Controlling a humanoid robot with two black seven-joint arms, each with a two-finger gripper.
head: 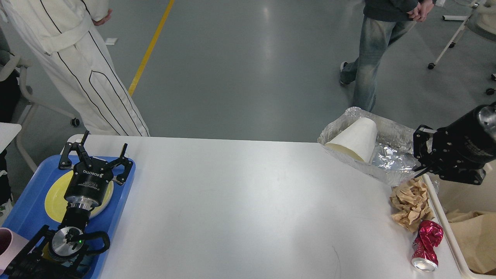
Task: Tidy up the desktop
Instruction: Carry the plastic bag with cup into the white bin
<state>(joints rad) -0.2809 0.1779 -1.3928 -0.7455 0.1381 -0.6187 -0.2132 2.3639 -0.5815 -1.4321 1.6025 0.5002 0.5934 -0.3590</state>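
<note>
The white worktop (240, 205) fills the lower view. The right gripper (420, 157) is clamped on one end of a foil tray (387, 159), held raised over the worktop's far right corner; a white paper cup (354, 139) lies on its side in the tray. Crumpled brown paper (411, 202) and a crushed red can (426, 245) rest near the worktop's right edge. The left gripper (94, 149), fingers spread and empty, hangs above a yellow plate (54, 197) in the blue tray (27, 217).
</note>
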